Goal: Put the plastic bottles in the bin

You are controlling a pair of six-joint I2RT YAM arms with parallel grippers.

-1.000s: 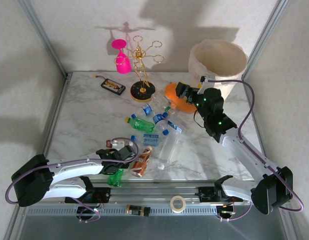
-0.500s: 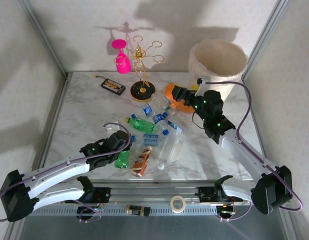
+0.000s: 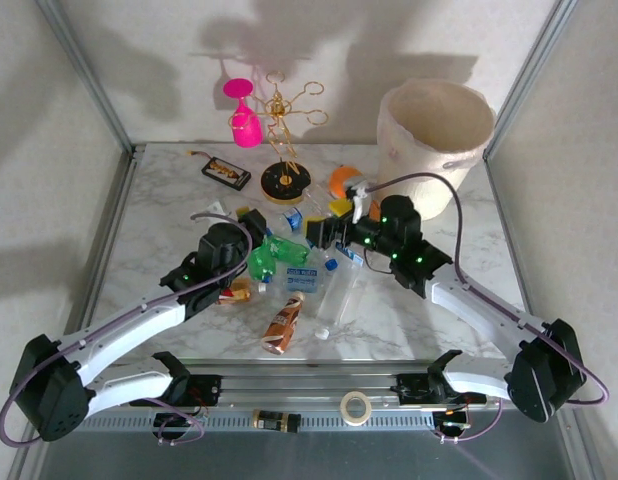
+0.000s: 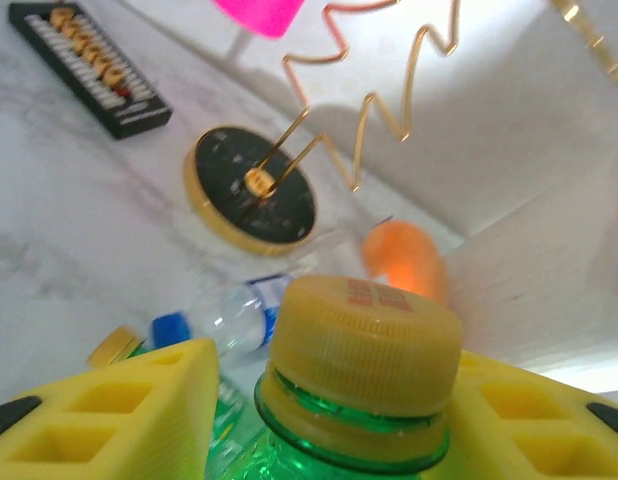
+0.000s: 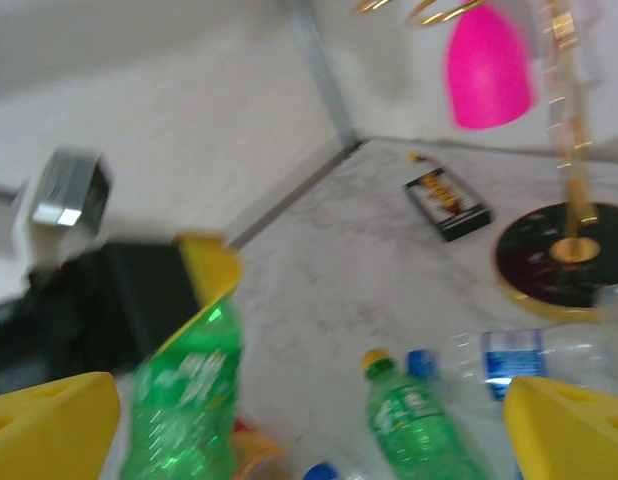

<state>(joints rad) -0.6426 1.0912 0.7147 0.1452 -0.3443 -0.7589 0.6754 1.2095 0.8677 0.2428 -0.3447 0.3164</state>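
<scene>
We saw the tabletop (image 3: 169,230) carrying the cream bin (image 3: 434,130) at the upper right of the top view, with loose bottles (image 3: 334,285) at centre. The left fingers (image 4: 119,400) gripped a green bottle (image 4: 359,350) just left of them. The right fingers (image 5: 49,420) stood wide and empty.

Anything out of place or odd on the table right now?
Nothing spilled or broken that I can see. The plastic bottles lie on their sides in a jumble; an orange toy that is no bottle sits near the bin.
</scene>
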